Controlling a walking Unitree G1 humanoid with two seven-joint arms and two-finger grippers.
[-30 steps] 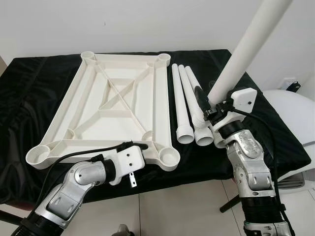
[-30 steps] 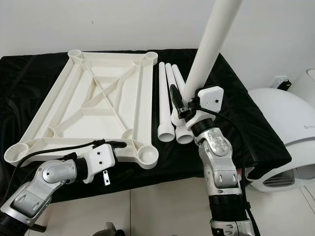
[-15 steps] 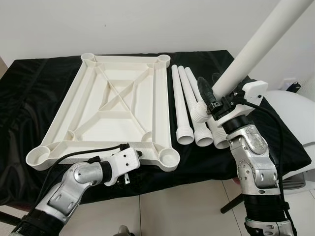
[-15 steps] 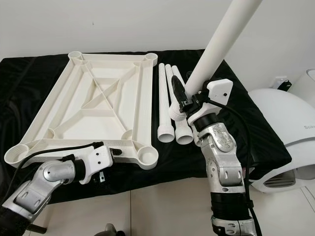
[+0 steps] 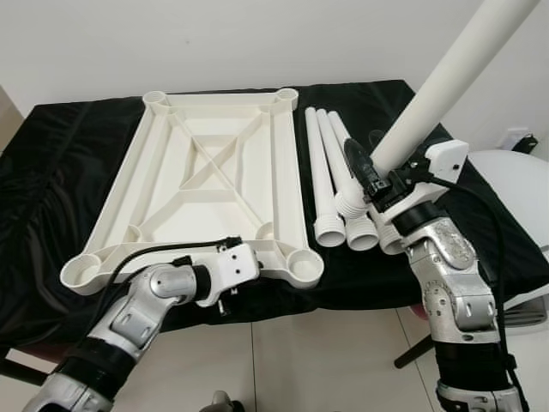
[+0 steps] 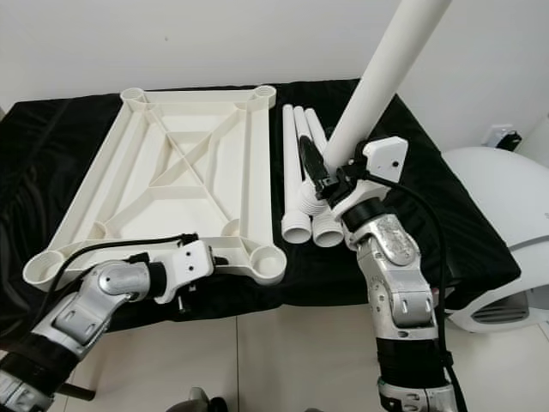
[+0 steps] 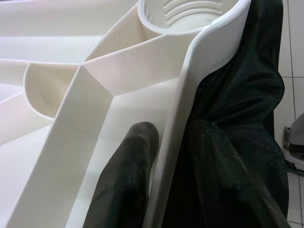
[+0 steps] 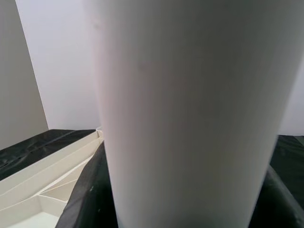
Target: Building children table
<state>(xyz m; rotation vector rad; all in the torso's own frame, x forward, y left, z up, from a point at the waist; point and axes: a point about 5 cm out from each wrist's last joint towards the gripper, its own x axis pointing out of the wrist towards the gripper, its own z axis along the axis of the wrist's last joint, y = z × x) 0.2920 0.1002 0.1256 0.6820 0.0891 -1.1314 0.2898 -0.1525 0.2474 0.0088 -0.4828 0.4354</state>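
Within the last second the left hand (image 7: 164,156) had been closed astride the near rim of the upturned white plastic ribbed tabletop (image 5: 214,172) at lower centre, steadying it, while the right hand (image 5: 371,178) held the raised white tubular leg (image 5: 446,77), apparently ready for socketing.

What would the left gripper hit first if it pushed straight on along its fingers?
The left gripper straddles the tabletop's rim. Straight ahead, that rim curves into the corner leg socket, which it would likely meet first; depth is uncertain.
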